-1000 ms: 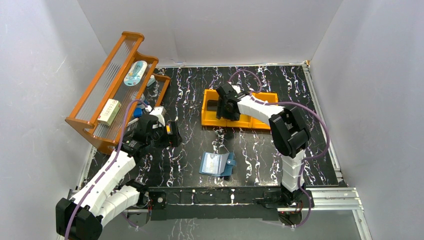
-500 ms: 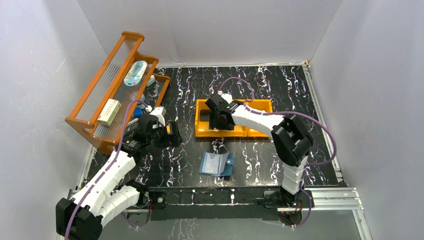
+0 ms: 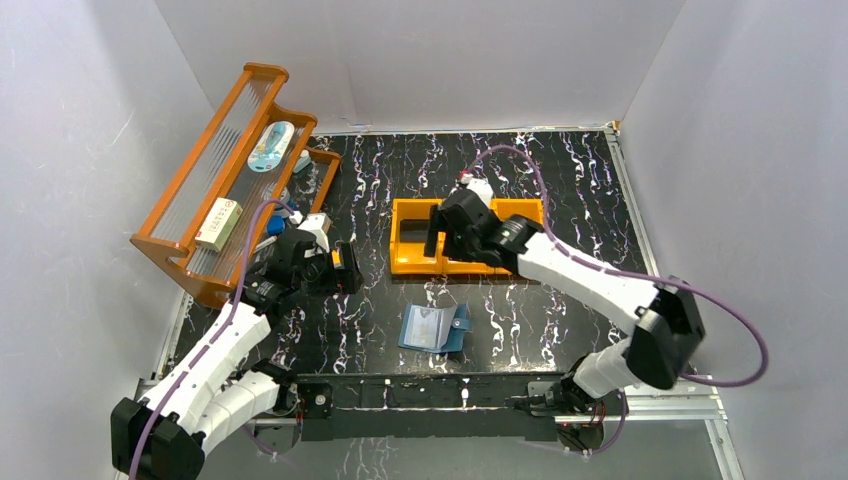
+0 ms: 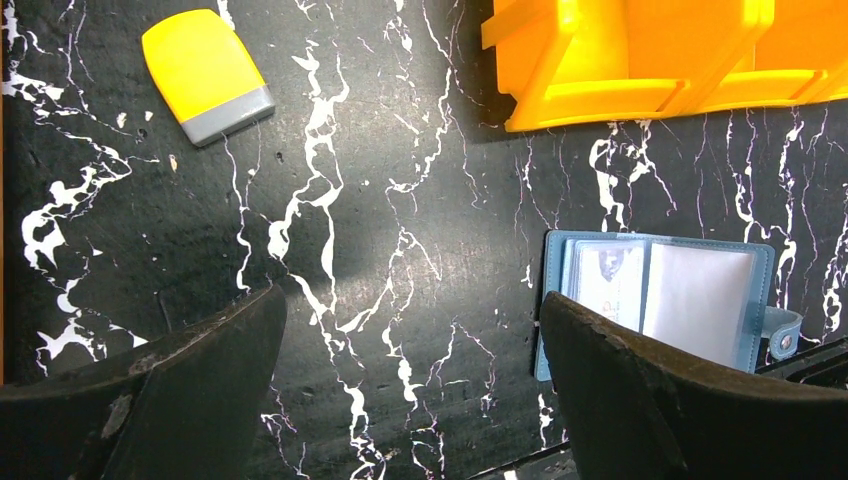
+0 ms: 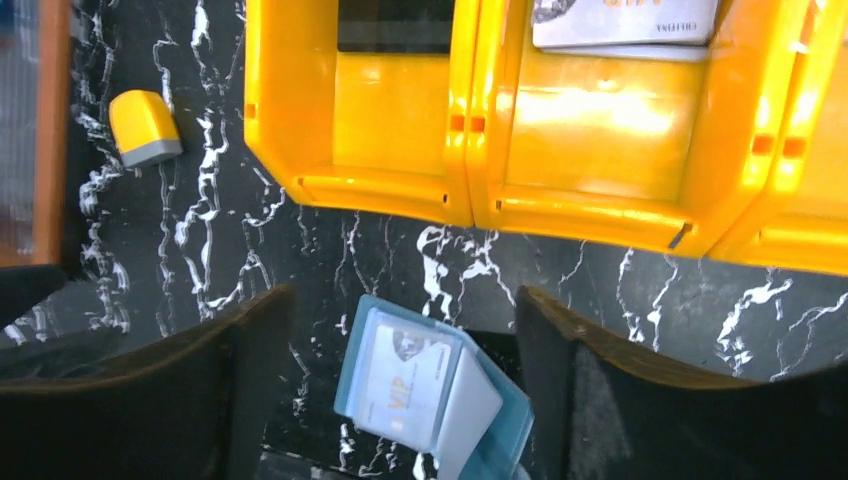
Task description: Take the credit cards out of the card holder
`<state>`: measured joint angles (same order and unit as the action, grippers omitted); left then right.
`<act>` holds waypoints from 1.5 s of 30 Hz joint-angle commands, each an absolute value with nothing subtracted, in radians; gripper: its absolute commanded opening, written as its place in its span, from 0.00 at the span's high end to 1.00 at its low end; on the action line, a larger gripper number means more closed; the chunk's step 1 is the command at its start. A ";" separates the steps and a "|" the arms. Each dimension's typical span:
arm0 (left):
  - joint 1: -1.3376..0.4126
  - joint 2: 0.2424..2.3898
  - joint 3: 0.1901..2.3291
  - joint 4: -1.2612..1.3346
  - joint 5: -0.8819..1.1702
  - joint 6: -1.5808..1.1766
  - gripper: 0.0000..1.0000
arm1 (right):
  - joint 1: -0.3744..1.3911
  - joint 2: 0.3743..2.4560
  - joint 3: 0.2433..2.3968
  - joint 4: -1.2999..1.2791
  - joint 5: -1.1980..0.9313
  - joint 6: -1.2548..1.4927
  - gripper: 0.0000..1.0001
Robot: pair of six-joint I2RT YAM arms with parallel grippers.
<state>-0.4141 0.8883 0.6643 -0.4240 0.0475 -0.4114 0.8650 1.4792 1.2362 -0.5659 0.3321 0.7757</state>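
Right gripper [image 5: 400, 300] spread, arm stretched over orange plastic bin [image 5: 470, 200], left gripper [image 4: 410, 310] spread, grey card [image 5: 400, 390] reading "VIP" in teal-blue bifold wallet [image 3: 452, 338].

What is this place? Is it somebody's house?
Probably not a house: it looks like a robot test booth. Plain white walls box in a black marbled table, and two robot arms are bolted at its edge, with a wallet and orange bin as props.
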 commanded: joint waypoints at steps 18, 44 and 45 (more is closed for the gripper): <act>-0.411 0.868 0.677 -0.443 0.014 -0.408 0.02 | 1.119 1.555 1.125 -0.482 0.274 1.103 0.44; -0.411 0.907 0.659 -0.385 0.301 -0.407 0.08 | 1.137 1.486 0.762 -0.404 0.277 1.187 0.46; -0.411 0.909 0.650 -0.371 0.357 -0.415 0.10 | 1.132 1.464 0.727 -0.355 0.261 1.183 0.48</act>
